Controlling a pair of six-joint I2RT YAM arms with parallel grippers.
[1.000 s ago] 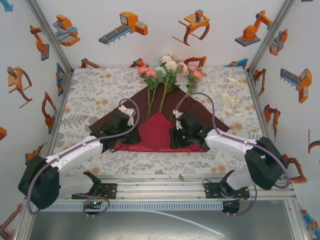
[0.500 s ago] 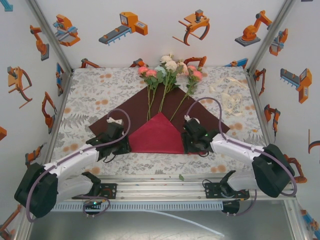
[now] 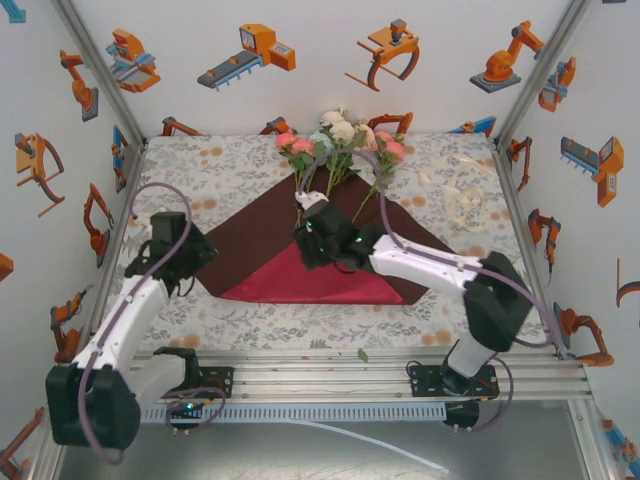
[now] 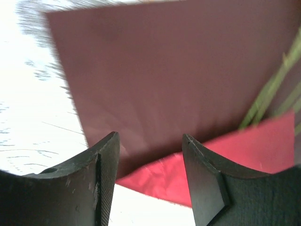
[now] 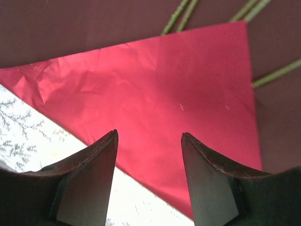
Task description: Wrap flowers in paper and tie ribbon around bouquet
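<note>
Where the paper (image 3: pixel 255 225) lies spread on the cloth-covered surface (image 3: pixel 190 175), dark maroon side up and its near edge turned over in a crimson fold (image 3: pixel 320 285), we see the left jaws, at the end of the left arm (image 3: pixel 125 320), just off the sheet's left corner and pointing towards it. The right jaws, on the right arm (image 3: pixel 430 265), hang over the middle of the sheet, close to the near ends of the stems (image 3: pixel 330 190). Both pairs stand apart with nothing between them. The flowers (image 3: pixel 335 140) lie with their pink, white and pale green blooms at the far edge of the surface, stems running back onto the paper. The ribbon (image 3: pixel 458 200) lies in loose curls at the far right, well apart from both arms. From overhead we get the blooms and the ribbon. The left wrist view, somewhat blurred, gives us the maroon sheet's edge against the cloth and a corner of the fold (image 4: pixel 244 155). The right wrist view gives us the creases in the fold (image 5: pixel 155 89), its point just beside the stems (image 5: pixel 178 16).
</note>
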